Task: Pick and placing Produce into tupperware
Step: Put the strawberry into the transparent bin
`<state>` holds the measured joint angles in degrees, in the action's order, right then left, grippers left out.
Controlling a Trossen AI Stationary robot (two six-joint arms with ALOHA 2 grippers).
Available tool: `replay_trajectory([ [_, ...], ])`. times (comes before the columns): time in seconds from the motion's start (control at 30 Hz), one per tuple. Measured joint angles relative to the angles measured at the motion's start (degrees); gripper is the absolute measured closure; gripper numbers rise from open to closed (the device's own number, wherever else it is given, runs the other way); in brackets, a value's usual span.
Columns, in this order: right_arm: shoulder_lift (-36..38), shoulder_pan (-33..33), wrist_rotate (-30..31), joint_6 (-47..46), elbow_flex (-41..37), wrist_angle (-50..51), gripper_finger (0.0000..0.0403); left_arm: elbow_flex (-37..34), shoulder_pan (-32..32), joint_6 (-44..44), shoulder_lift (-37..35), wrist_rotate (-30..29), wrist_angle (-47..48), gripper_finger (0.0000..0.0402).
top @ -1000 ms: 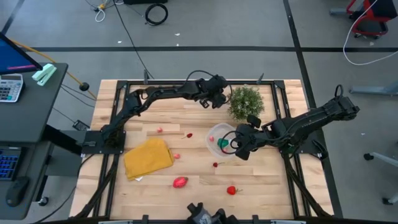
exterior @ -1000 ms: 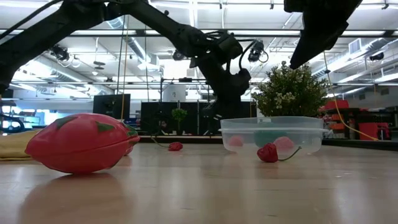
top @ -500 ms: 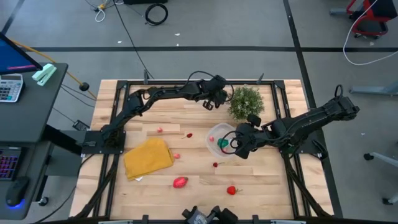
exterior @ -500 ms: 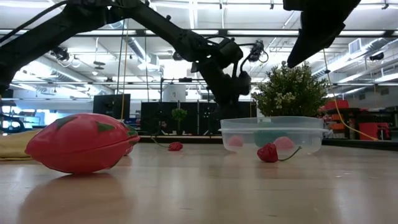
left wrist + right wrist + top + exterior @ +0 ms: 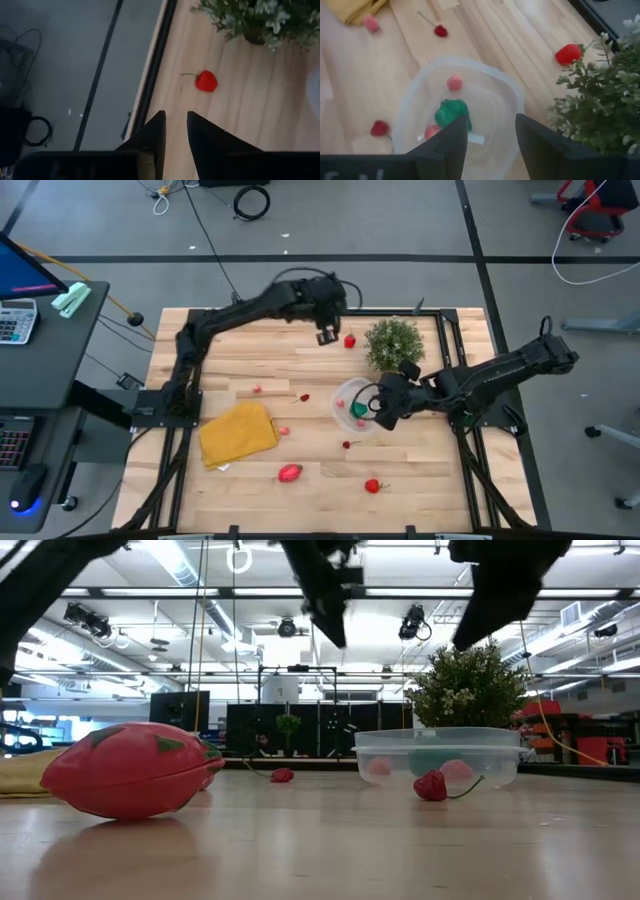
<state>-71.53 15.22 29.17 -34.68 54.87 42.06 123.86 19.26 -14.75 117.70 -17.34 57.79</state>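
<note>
My left gripper (image 5: 176, 116) hangs high above the table's far edge, left of the potted plant. Its fingers stand a little apart with nothing between them, so it is open. A red strawberry-like piece (image 5: 206, 81) lies on the wood ahead of it, beside the plant (image 5: 393, 343). My right gripper (image 5: 490, 122) is open and empty over the clear round tupperware (image 5: 510, 95). A green piece (image 5: 451, 112) and pink pieces (image 5: 454, 82) lie on the tupperware's floor. More red produce (image 5: 290, 473) lies scattered on the near half of the table.
A yellow folded cloth (image 5: 238, 433) lies left of centre. Small red and pink pieces lie on the wood between the cloth and the tupperware (image 5: 305, 397), (image 5: 347, 445) and toward the near edge (image 5: 372, 486). Black frame rails run along the table's edges.
My left gripper has risen steeply from the table beside the plant, drifted slightly toward the table's left, and rolled about its own axis. The red piece it was down at now shows lying on the wood by the plant. My right gripper has stayed over the tupperware.
</note>
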Motion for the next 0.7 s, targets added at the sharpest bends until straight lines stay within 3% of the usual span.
replay_trajectory([
  [0.23,-0.79,-7.84,-10.40,11.93,0.09,-21.13,0.0229,0.12,0.67,0.24,-11.56,-1.67,2.41,0.0304],
  [0.37,-4.38,-15.56,-11.63,14.17,0.23,-20.76,0.0229,0.17,1.29,0.57,-18.63,-3.61,1.94,0.0284],
  [0.47,-8.54,-22.78,-16.73,15.48,3.70,-20.48,0.0229,0.17,1.58,1.19,-23.10,-3.71,0.49,0.0267],
  [0.57,-13.92,-28.65,-21.56,18.82,11.49,-18.78,0.0229,0.17,1.56,2.15,-25.98,-3.96,-0.76,0.0254],
  [0.7,-22.48,-34.89,-22.09,25.00,26.97,-5.66,0.0229,0.17,1.56,2.17,-28.16,-4.09,-0.07,0.0242],
])
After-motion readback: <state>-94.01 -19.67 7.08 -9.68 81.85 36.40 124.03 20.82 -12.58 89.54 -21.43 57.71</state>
